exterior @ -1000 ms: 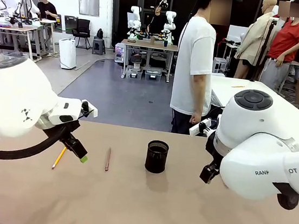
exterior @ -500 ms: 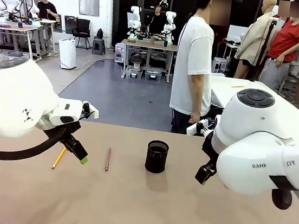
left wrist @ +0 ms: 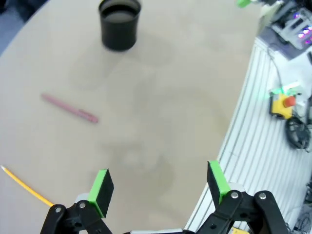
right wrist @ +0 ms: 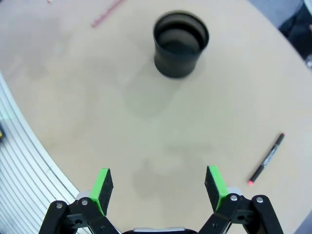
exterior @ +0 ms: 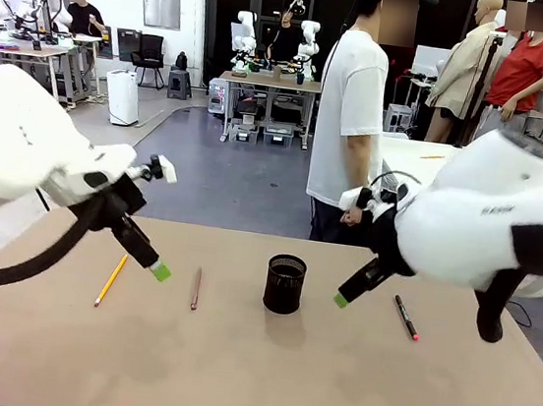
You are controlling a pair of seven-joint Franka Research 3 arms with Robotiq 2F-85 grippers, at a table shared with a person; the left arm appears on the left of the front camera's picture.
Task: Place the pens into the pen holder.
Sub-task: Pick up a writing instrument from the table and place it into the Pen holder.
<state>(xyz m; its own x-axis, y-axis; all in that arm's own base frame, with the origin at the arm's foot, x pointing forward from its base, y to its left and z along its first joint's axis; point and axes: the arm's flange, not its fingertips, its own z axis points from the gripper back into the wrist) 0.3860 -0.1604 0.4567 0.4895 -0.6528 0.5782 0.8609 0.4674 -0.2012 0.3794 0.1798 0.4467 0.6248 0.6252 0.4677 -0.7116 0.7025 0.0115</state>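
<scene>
**A:** Left gripper (exterior: 158, 270), what's it holding?

**B:** Nothing at all! Jaws spread wide, just bare table (exterior: 230, 376) showing between them. It hovers above the left part, pointing down and inward, with its tip between two of the pens as seen from the front.

**A:** Which two?

**B:** The yellow pencil (exterior: 109, 280) lies flat to its outside. The reddish-brown pencil (exterior: 196, 288) lies flat toward the middle. The two are apart, and neither touches the gripper.

**A:** And the pen holder?

**B:** The pen holder (exterior: 284, 284) stands upright near the table's centre, well to the right of the reddish-brown pencil. Looking down into it from the right wrist, I see only dark inside.

**A:** Over to the other side!

**B:** The right gripper (exterior: 341, 299) is wide open too and empty. It hangs tilted just to the right of the pen holder, clear of it.

**A:** The third pen?

**B:** The black marker (exterior: 406, 318) lies flat on the right part of the table, red end toward the robot, beyond the right gripper and away from the holder.
</scene>
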